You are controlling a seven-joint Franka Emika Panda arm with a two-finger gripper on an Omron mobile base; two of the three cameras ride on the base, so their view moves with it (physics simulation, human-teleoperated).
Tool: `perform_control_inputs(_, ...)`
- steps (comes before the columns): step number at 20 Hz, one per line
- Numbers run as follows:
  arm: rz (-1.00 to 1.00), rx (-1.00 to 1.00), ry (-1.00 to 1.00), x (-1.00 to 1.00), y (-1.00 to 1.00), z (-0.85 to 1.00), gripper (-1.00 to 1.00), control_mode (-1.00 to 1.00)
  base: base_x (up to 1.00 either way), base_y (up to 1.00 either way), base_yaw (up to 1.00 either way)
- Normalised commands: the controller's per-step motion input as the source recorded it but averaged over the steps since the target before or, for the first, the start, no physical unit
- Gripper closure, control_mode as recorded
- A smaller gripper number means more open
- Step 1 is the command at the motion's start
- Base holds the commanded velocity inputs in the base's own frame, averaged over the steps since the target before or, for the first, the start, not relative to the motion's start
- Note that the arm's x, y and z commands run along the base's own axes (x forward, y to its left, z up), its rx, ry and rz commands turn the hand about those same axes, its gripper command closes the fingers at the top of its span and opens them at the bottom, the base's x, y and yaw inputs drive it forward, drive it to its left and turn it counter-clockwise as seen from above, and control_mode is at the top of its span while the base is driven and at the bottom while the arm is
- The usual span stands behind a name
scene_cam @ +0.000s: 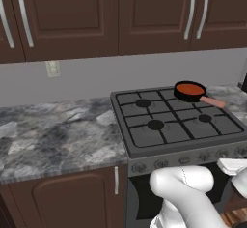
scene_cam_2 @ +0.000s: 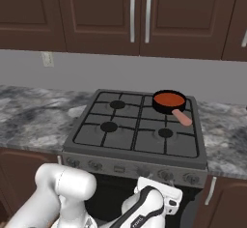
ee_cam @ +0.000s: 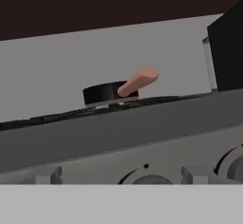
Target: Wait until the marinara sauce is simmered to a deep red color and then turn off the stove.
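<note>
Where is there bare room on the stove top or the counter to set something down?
The counter left of the stove is bare up to the wall. Three burners are free; the back right one carries the pan of marinara sauce, handle pointing forward. Right of the stove is a narrower counter strip.

The marinara sauce (scene_cam: 189,90) is a flat orange-red disc inside a small black pan (scene_cam_2: 169,103) with a pink handle, sitting on the back right burner of the dark grey stove (scene_cam: 173,125), whose knobs line its front edge.
</note>
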Motion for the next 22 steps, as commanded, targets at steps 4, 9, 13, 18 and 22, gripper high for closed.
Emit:
perform_control_inputs(4, 0.01, 0.0, 0.0, 0.03, -0.08, -0.16, -1.0, -1.0, 0.0, 0.0, 0.0)
perform_control_inputs(9, 0.04, 0.0, 0.0, 0.0, -0.23, -0.07, -1.0, -1.0, 0.0, 0.0, 0.0)
perform_control_inputs(13, 0.03, 0.0, 0.0, 0.01, -0.24, -0.04, -1.0, -1.0, 0.0, 0.0, 0.0)
perform_control_inputs(18, 0.04, 0.0, 0.0, 0.07, -0.13, -0.08, -1.0, -1.0, 0.0, 0.0, 0.0)
perform_control_inputs(22, 0.04, 0.0, 0.0, 0.11, 0.0, -0.17, -1.0, -1.0, 0.0, 0.0, 0.0)
